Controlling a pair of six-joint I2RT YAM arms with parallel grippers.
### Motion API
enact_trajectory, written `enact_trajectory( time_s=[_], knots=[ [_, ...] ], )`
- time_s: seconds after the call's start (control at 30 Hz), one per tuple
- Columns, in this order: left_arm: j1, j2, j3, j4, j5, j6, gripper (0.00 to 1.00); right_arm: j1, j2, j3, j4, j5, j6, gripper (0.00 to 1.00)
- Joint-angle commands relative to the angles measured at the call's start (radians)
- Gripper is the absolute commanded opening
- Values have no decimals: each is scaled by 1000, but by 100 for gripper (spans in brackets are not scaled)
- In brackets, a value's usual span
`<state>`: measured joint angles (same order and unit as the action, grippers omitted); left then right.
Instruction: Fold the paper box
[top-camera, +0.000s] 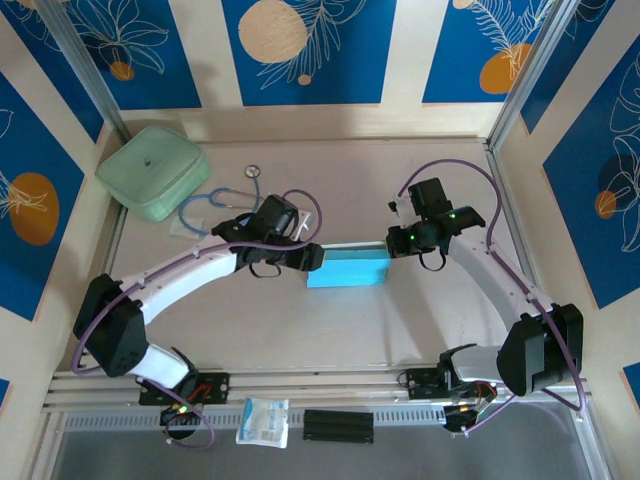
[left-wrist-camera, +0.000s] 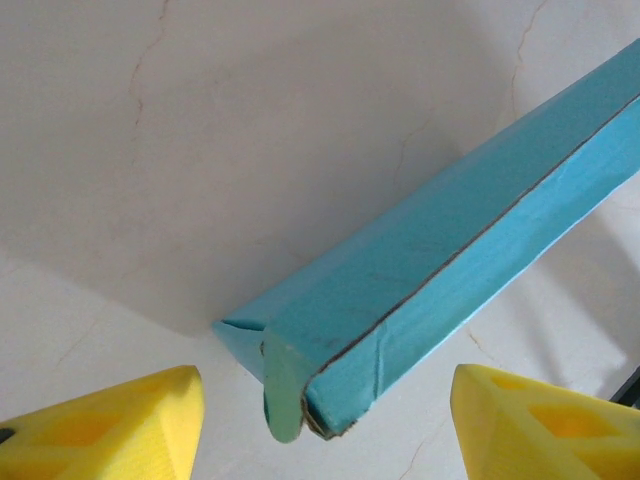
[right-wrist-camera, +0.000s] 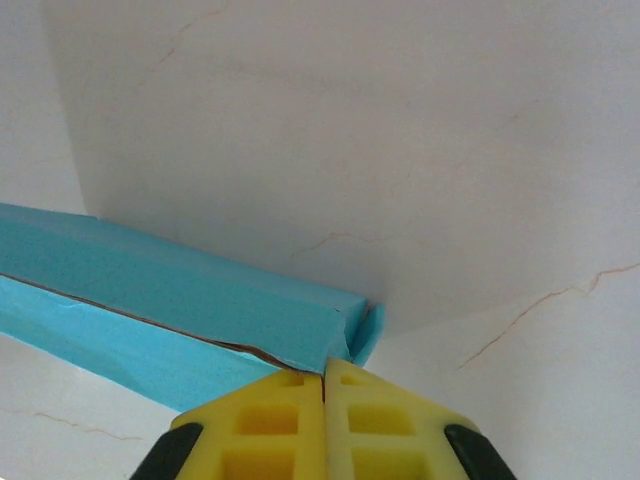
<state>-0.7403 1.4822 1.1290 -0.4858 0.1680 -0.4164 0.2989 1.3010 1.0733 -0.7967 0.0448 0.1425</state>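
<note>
The paper box (top-camera: 348, 268) is a tall sky-blue folded box standing mid-table between both arms. My left gripper (top-camera: 312, 258) is at its left end, open. In the left wrist view the yellow fingers (left-wrist-camera: 120, 420) stand wide on either side of the box (left-wrist-camera: 450, 250), apart from it, and a small rounded flap (left-wrist-camera: 283, 390) sticks out at the corner. My right gripper (top-camera: 398, 240) is at the box's right end. In the right wrist view it (right-wrist-camera: 323, 375) is shut, pads together, tips against the end corner of the box (right-wrist-camera: 180, 310), where a seam gapes slightly.
A pale green rounded case (top-camera: 153, 172) sits at the back left with a stethoscope (top-camera: 225, 200) beside it. A small clear-white packet (top-camera: 263, 420) and a black strip (top-camera: 338, 425) lie on the rail at the near edge. Patterned walls enclose the table.
</note>
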Motion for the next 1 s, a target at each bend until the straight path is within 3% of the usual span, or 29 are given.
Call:
enact_trajectory(
  time_s=[0.0,0.4,0.97],
  knots=[
    [-7,21,-25,72,4,-36,64,2,2,26,-18,-5,81,1],
    [-9,50,-65,135,-26,-97,50,16,26,43,-30,-95,201,1],
    [-17,28,-77,121,-42,-130,45,23,-12,-77,-58,-95,242,1]
  ],
)
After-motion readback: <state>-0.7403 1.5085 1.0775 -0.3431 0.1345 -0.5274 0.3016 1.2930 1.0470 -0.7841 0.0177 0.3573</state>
